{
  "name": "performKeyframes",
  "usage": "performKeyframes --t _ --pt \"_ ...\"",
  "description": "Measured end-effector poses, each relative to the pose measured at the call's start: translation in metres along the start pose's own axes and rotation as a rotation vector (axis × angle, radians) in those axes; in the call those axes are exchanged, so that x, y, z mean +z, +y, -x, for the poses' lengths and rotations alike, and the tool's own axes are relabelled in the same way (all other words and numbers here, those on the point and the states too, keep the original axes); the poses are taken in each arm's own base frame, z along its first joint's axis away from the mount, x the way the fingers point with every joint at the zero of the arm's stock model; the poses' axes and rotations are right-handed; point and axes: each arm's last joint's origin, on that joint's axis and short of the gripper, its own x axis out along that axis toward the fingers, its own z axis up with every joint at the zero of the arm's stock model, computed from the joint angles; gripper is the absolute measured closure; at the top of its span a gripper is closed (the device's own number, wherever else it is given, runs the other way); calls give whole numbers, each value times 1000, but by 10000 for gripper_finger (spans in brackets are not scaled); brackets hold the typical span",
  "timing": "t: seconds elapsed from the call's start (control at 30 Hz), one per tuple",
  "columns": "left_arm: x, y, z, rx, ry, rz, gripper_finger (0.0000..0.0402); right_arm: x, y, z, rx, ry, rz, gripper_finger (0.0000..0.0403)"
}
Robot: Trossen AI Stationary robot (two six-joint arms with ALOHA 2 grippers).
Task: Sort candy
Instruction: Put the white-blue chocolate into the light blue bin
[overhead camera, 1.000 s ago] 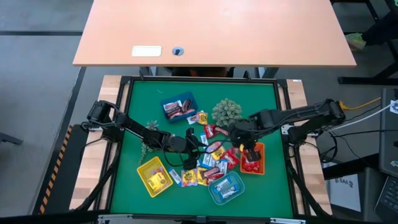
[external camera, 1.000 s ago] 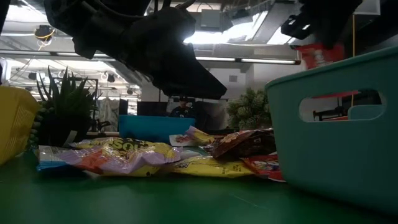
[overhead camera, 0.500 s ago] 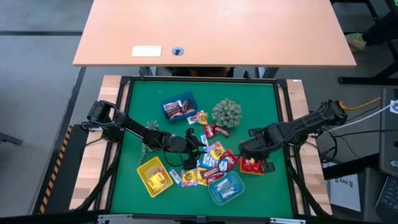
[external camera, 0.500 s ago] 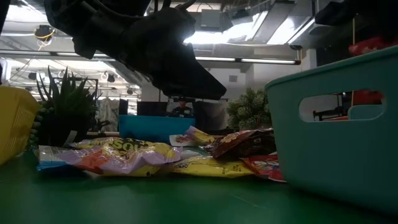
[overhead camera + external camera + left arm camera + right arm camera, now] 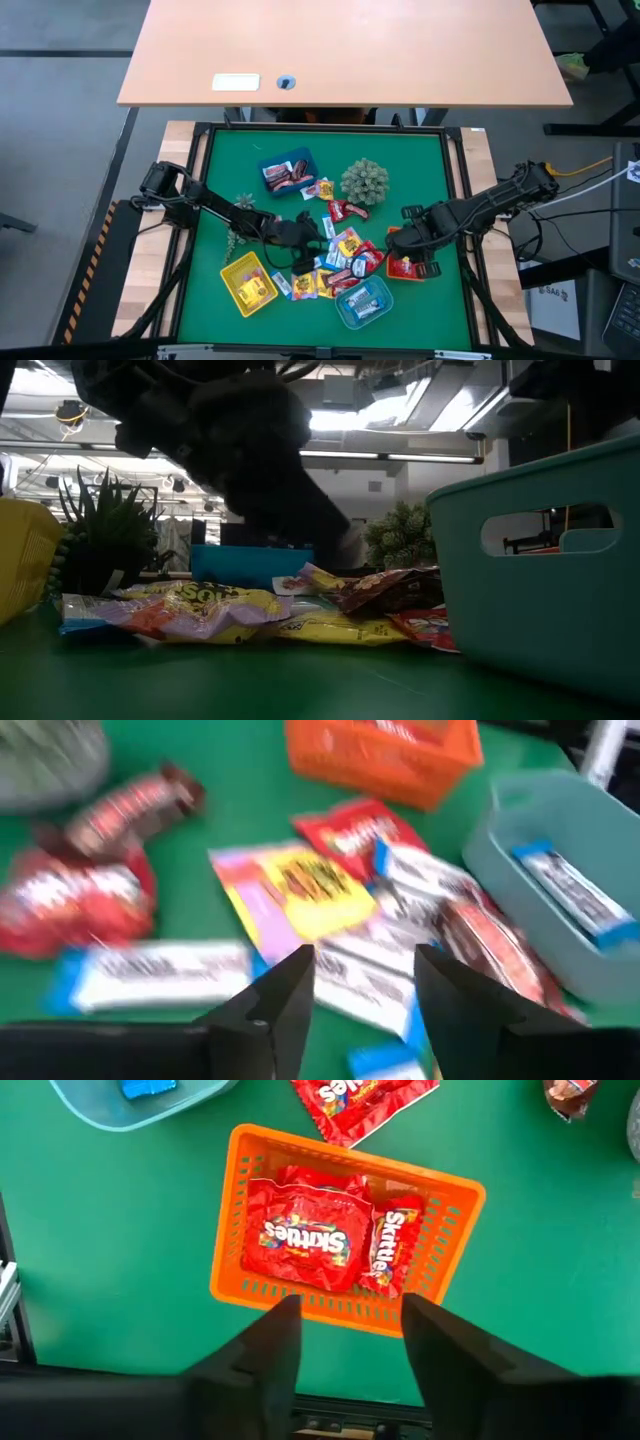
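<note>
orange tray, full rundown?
The orange tray is a small rectangular plastic basket with slotted walls, sitting flat on the green mat at the candy pile's right edge. It holds red Skittles packs, at least two, one on edge against a wall. The right gripper hovers above it, open and empty, not touching.

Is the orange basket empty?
No, the orange plastic basket holds red shiny Skittles packets, seen under the open right pincer.

The candy [image 5: 340, 258] lies heaped mid-bench [image 5: 430, 170]. Four trays ring the heap: one behind-left [image 5: 287, 172], one front-left [image 5: 248, 283], one in front [image 5: 364, 302], one to the right [image 5: 407, 265]. A plant [image 5: 364, 181] stands behind the heap.
</note>
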Motion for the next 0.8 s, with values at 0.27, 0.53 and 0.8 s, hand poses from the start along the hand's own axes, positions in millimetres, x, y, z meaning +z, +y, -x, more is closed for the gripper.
performKeyframes --t 0.27,0.53,0.8 --pt "-10 -9 2 -67 87 36 179 1 0 0 2 -11 0 175" --pt "-23 -29 8 13 88 -78 180 4 1 0 11 -43 1 170" --pt "-30 -40 13 110 59 -125 181 8 2 0 22 -84 3 170"
